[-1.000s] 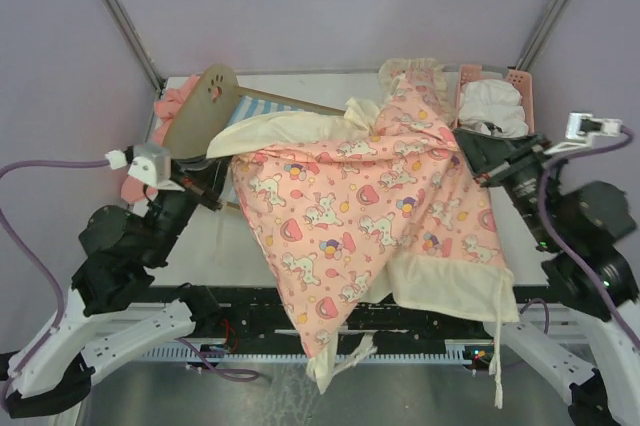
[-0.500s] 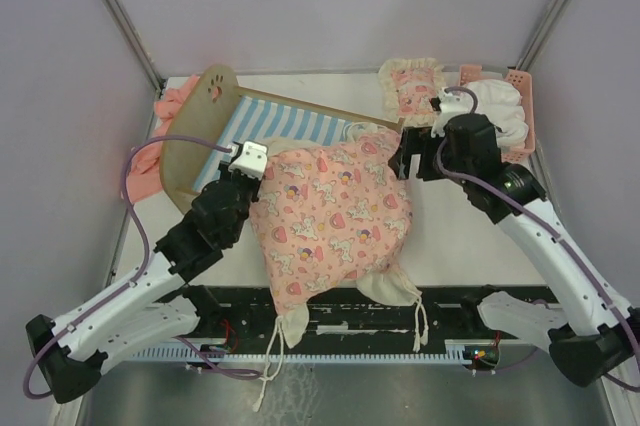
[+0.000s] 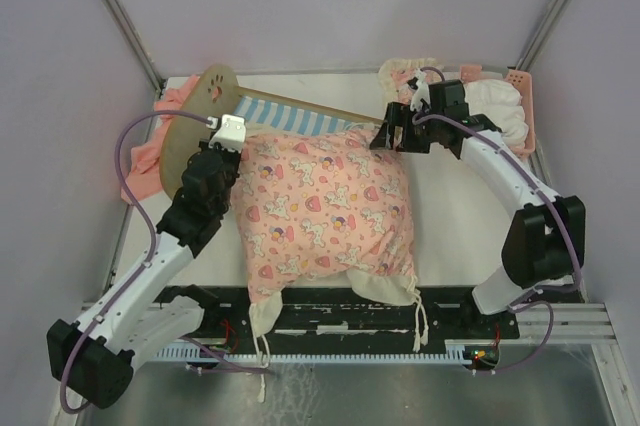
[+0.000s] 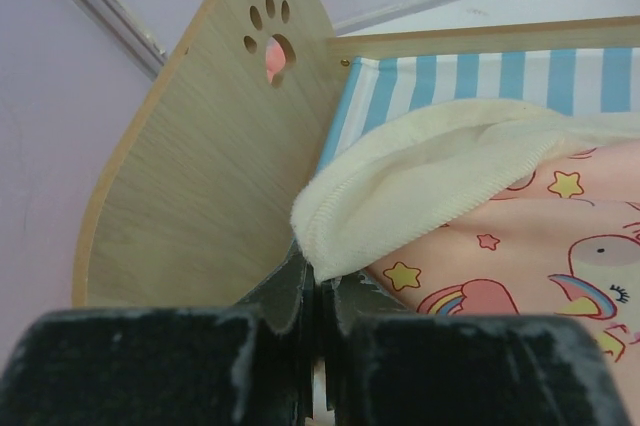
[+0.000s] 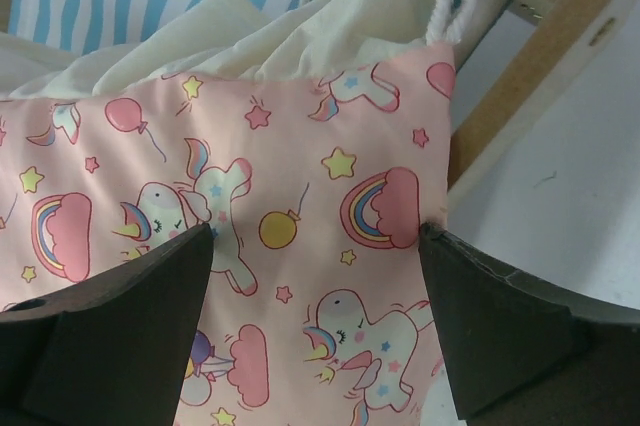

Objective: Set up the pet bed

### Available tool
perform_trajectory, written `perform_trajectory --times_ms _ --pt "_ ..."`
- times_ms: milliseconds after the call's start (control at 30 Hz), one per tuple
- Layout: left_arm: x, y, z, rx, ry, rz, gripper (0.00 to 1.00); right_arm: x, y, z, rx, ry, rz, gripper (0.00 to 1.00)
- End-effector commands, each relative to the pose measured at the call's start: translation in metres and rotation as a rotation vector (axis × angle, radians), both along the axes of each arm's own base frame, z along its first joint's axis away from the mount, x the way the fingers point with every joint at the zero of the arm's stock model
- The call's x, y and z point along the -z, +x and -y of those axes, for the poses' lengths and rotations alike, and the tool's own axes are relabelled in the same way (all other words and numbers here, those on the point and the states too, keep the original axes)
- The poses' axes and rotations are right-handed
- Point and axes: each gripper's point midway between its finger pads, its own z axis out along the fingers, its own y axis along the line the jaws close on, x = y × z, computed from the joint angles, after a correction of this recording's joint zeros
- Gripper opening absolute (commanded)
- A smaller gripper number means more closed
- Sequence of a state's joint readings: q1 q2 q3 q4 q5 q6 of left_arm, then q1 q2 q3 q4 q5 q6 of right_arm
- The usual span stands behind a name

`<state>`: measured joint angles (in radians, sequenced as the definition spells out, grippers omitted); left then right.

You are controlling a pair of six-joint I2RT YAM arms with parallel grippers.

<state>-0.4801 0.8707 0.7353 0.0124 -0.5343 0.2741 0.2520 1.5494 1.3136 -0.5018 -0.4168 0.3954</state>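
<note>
Within the last second the unicorn-print blanket [image 3: 325,201] has gone from hanging spread between the arms at the near edge to lying across the pet bed [image 3: 200,116], which sits at the back left of the bench [image 3: 455,216]; the covering step looks nearly done. The right fingers [image 5: 120,326] have let go and stand wide apart over the blanket's far right corner by the bed rail. The left fingers [image 4: 285,296] stay pinched on the cream hem beside the headboard, arm stretched forward
</note>
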Motion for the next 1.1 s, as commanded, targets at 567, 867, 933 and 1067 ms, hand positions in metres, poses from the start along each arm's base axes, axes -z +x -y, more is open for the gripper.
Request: perform_trajectory --times_ms 567,867,933,1067 --pt "-0.102 0.044 -0.009 0.006 -0.078 0.223 0.03 -0.096 -0.041 -0.003 0.051 0.117 0.237 0.02" --pt "-0.142 0.059 -0.052 -0.173 0.121 0.325 0.03 -0.156 -0.070 -0.049 0.061 0.378 0.365 0.02" --pt "-0.148 0.071 -0.058 -0.192 0.126 0.341 0.03 -0.157 -0.053 -0.045 0.118 0.358 0.389 0.02" --pt "-0.154 0.103 -0.059 -0.194 0.127 0.371 0.03 -0.153 -0.016 -0.048 0.183 0.309 0.403 0.02"
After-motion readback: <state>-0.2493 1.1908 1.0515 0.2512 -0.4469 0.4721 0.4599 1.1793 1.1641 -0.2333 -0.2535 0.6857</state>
